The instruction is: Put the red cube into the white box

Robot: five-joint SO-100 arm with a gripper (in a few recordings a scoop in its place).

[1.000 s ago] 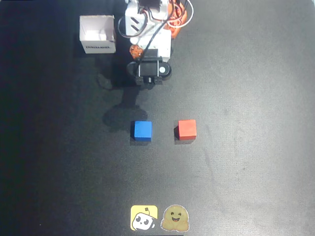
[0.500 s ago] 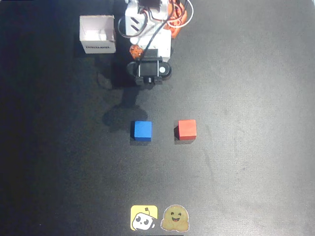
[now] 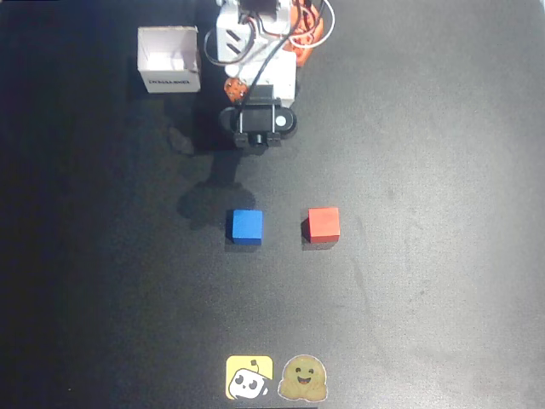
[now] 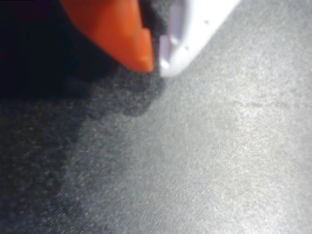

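1. Wrist view: claw (image 4: 157, 62) sits at top of pic, orange finger (image 4: 114, 29) on the left, white finger (image 4: 195, 29) on the right. Tips meet w/ almost no gap, so claw is closed, nothing between them.
2. Under the tips: bare dark worktop (image 4: 204, 161), grainy texture, claw shadow spreading down-left. Can't tell if tips touch the surface.
3. Overhead view, bottom edge: two stickers flat on the worktop (image 3: 443, 256), a yellow one (image 3: 249, 377) and just right of it a brown smiley one (image 3: 304, 378).
4. Mid pic: blue cube (image 3: 245, 227) and red cube (image 3: 323, 224) side by side, apart from each other, red on the right. Both rest flat on the worktop, nothing touching them.
5. Arm shadow lies just up-left of the blue cube, reaching its top left corner.
6. Further up: arm (image 3: 255, 51) folded in at the top centre, white body w/ orange parts and loose wires. Black camera block (image 3: 258, 123) at its lower end faces down. Claw itself hidden beneath it here.
7. Arm is well apart from both cubes, nearer in line w/ the blue one than the red.
8. Top left: white box (image 3: 169, 58), open side up, inside looks empty, dark lettering on the wall facing the cubes. It stands just left of the arm base, not touching it, well apart from the red cube.
9. Red cube is outside the box, diagonal from it, across the arm.
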